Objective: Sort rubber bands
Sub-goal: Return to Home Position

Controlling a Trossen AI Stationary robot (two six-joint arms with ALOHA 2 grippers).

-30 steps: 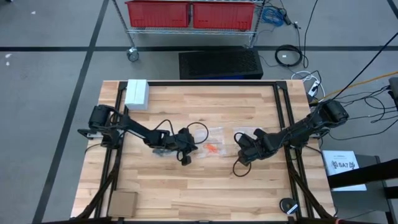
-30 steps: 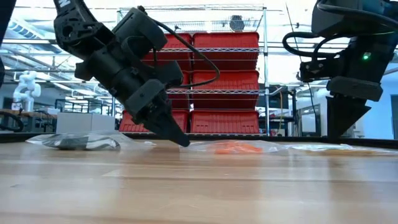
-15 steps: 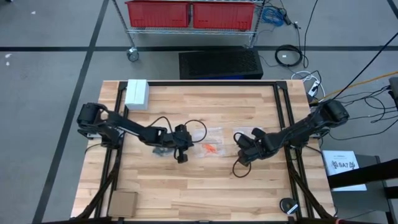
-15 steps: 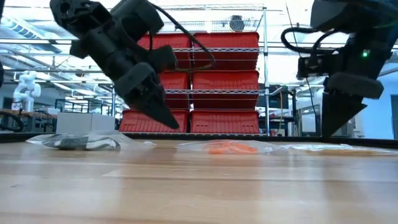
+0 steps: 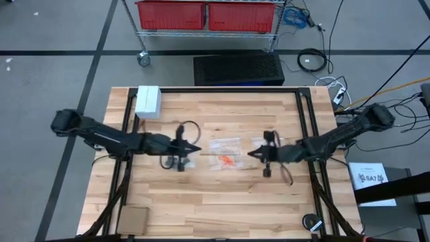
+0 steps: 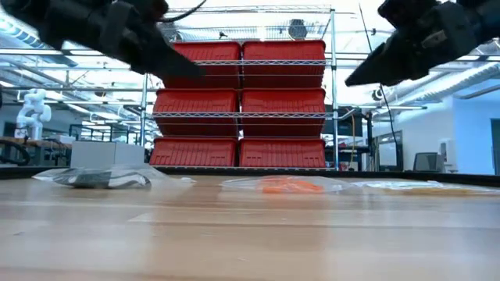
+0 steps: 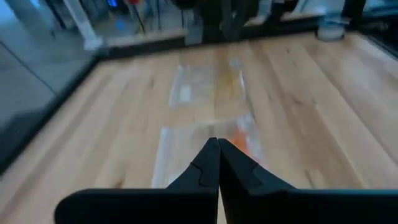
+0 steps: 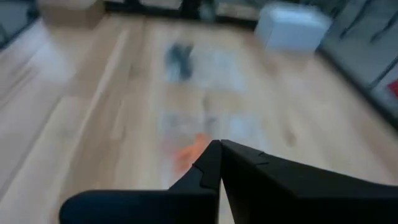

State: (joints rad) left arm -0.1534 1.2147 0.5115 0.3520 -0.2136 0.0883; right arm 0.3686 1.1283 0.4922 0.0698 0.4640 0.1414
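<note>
Rubber bands point(image 5: 228, 160): bagged in clear zip bags point(image 5: 225, 143) lying flat at mid-tabletop. The orange bands point(image 6: 293, 186) point(image 7: 239, 140) point(image 8: 193, 149) are in the bag between the two pincers. The black bands point(image 6: 101, 179) point(image 8: 180, 56) sit in a bag on the left arm's side. The tan bands point(image 7: 227, 84) show only as a yellowish blur in a bag nearer the right arm.
Tabletop point(image 5: 222, 202) point(image 6: 250, 234): pale wood planks with a dark frame along the edges.
Rack of red bins point(image 5: 205, 15) point(image 6: 242, 109): on the floor beyond the far edge of the tabletop.
Left arm point(image 5: 107, 136): stretched long and low from the left edge toward the centre.
Right arm point(image 5: 336, 139): stretched in the same way from the right edge.
White box point(image 5: 148, 101) point(image 6: 98, 154) point(image 8: 292, 28): at the far left corner of the tabletop.
Left pincer point(image 5: 193, 149) point(image 6: 199, 72) point(image 7: 217, 142): fingers pressed together on nothing, raised well above the wood, pointing at the orange bag.
Right pincer point(image 5: 250, 154) point(image 6: 349, 82) point(image 8: 219, 143): fingers likewise pressed together and empty, raised, pointing at the same bag from the other side.
</note>
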